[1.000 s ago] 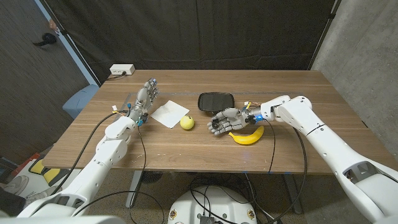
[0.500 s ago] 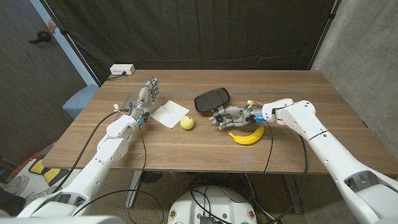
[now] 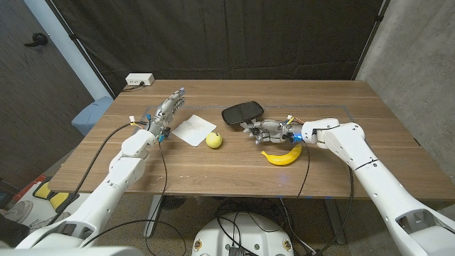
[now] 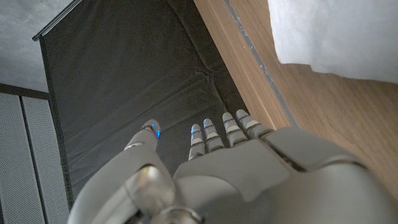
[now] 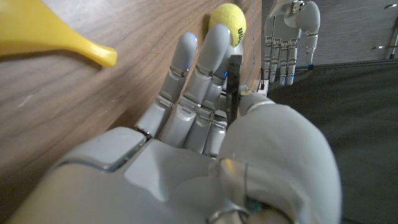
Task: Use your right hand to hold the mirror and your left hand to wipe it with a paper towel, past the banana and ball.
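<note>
The black mirror (image 3: 242,113) is tilted up off the table at the back middle. My right hand (image 3: 269,131) grips it at its near end. In the right wrist view the mirror's thin dark edge (image 5: 234,81) sits between the thumb and the fingers of that hand (image 5: 205,155). The banana (image 3: 282,156) lies just in front of the right hand, and the yellow ball (image 3: 214,140) is to its left. The white paper towel (image 3: 192,130) lies flat beside the ball. My left hand (image 3: 167,110) hovers open just left of the towel (image 4: 339,34), fingers spread and holding nothing.
A white box (image 3: 139,80) sits at the table's back left corner. Cables run along both forearms. A black curtain hangs behind the table's far edge. Bare wood (image 3: 213,171) stretches along the near side of the table.
My right hand has moved back from beside the banana, closed on the mirror and tipped it up off the table. The left hand has swung a little to the right.
</note>
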